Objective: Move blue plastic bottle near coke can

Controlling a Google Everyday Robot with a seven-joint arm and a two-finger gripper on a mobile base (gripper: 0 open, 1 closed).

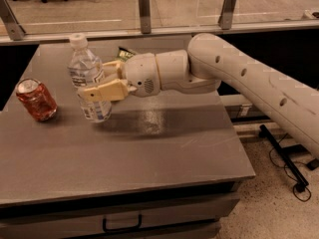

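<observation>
The blue plastic bottle is a clear water bottle with a white cap and a white label. It is upright, tilted slightly, held just above the grey table. My gripper is shut on the bottle's middle, reaching in from the right. The coke can is red with a silver top and stands upright on the table at the left. The bottle is a short gap to the right of the can.
A green chip bag shows partly behind my wrist at the back of the table. The table's front edge has a drawer handle. A glass railing runs behind. Cables lie on the floor at the right.
</observation>
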